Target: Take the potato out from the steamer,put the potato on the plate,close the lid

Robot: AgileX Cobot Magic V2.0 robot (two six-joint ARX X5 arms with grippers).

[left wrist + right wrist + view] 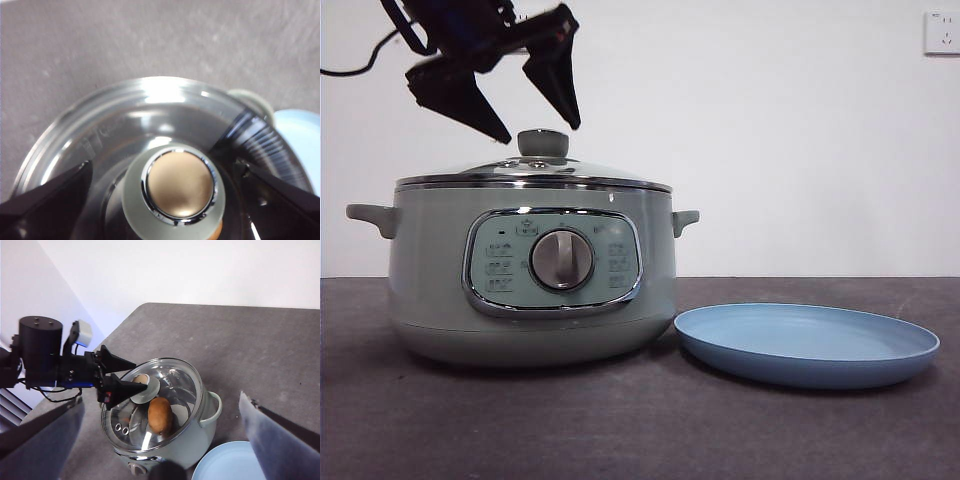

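**Left gripper poised over the lid knob**

The left gripper [542,127] hangs just above the lid [535,176], its jaws spread wide to either side of the knob [543,143] without touching it. This placement suits a grasp: the knob is the lid's only raised hold, so centring the jaws there would let the lid lift evenly. The lid sits on the steamer [525,275], so the pot is closed. Through the glass, the right wrist view shows the potato [160,415] lying inside. The plate [807,343] rests on the table [640,420] just beside the steamer, empty, likely to keep the transfer short. The right gripper [160,440] waits high above, jaws wide.
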